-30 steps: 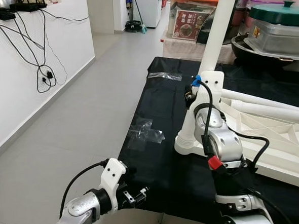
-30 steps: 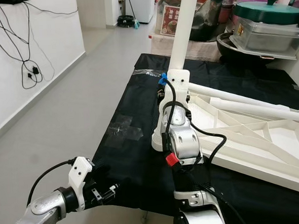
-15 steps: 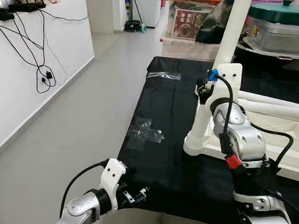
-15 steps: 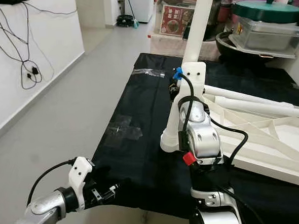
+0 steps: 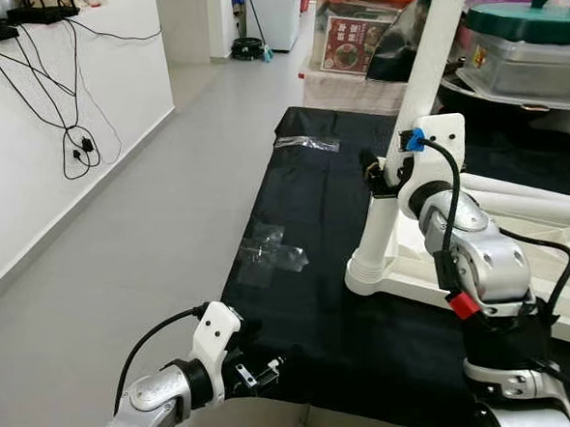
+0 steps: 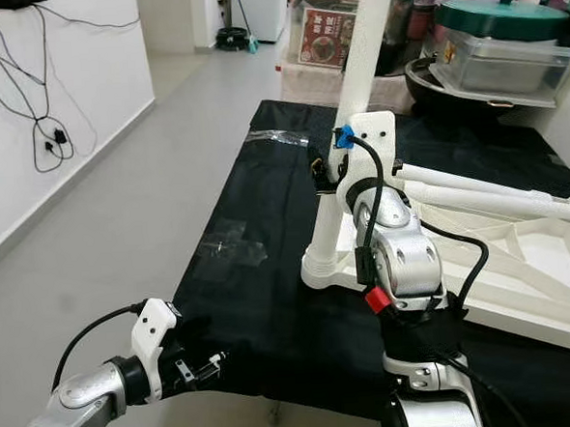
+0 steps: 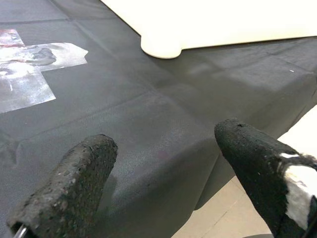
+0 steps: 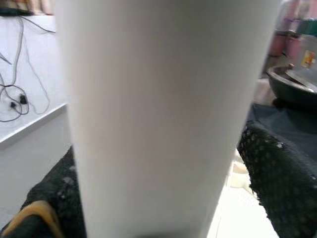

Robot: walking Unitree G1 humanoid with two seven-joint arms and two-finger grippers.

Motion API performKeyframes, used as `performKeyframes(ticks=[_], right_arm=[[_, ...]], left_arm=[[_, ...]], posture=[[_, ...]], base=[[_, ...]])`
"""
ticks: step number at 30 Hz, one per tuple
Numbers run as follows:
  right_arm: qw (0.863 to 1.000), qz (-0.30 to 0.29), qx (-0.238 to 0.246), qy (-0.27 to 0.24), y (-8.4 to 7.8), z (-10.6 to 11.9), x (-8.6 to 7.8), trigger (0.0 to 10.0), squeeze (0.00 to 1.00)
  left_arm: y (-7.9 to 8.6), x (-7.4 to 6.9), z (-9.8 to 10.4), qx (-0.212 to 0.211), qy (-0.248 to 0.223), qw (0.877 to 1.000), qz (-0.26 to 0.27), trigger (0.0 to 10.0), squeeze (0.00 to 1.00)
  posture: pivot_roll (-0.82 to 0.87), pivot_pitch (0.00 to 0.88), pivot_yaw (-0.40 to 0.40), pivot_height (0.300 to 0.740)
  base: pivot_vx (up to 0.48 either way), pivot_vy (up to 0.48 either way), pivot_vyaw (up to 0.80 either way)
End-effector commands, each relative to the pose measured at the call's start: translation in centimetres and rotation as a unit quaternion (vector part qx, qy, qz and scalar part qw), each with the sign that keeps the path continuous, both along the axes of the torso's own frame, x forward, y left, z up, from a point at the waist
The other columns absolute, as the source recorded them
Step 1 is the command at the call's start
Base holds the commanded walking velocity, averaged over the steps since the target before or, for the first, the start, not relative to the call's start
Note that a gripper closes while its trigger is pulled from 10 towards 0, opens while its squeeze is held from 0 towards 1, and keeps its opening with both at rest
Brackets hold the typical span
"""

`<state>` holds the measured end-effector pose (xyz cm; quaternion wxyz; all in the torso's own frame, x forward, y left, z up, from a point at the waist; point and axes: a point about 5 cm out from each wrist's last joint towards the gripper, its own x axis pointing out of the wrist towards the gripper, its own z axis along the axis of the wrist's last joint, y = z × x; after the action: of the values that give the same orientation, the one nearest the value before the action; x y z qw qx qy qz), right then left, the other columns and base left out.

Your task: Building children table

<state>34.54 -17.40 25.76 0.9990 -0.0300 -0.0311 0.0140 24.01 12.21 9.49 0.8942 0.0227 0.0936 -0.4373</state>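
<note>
A long white table leg (image 5: 410, 119) stands tilted, its wide foot (image 5: 368, 271) resting at the near corner of the upturned white table top (image 5: 560, 284). My right gripper (image 5: 383, 174) is shut on the leg about a third of the way up. In the right wrist view the leg (image 8: 158, 99) sits between black fingers (image 8: 280, 173). Two more white legs (image 5: 526, 194) lie along the top's far side. My left gripper (image 5: 270, 369) hangs open and empty low at the front edge of the black cloth, with its fingertips (image 7: 81, 173) apart.
A black cloth (image 5: 304, 212) covers the low work surface, with clear tape patches (image 5: 268, 253) on it. Storage boxes and a lidded pot (image 5: 526, 34) crowd the back right. Grey floor (image 5: 151, 241) and a white wall with hanging cables (image 5: 72, 139) lie to the left.
My right arm has moved the held leg slightly to the right at the table top's corner, barely changing its tilt. The left arm has stayed put.
</note>
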Motion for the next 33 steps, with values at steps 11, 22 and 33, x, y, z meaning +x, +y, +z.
performKeyframes(ticks=[11, 22, 33], right_arm=[[0.979, 0.199, -0.025, -0.042, -0.5, 3.2, 0.4, 10.0, 1.00], [0.958, 0.275, -0.076, -0.021, -0.2, 3.6, 0.8, 10.0, 0.00], [0.935, 0.349, -0.062, 0.012, 0.2, 2.8, 1.3, 8.9, 0.00]], left_arm=[[0.1, 0.1, -0.3, 0.007, 0.003, 1.000, -0.003, 10.0, 0.00], [0.1, -0.1, -0.4, 0.006, 0.005, 1.000, 0.001, 10.0, 0.00], [0.2, -0.2, -0.4, 0.008, 0.007, 1.000, 0.003, 10.0, 0.00]], posture=[[0.01, 0.000, -0.096, 0.740], [0.02, 0.000, -0.101, 0.740], [0.02, 0.000, -0.109, 0.740]], base=[[0.000, 0.000, 0.00], [0.000, 0.000, 0.00], [0.000, 0.000, 0.00]])
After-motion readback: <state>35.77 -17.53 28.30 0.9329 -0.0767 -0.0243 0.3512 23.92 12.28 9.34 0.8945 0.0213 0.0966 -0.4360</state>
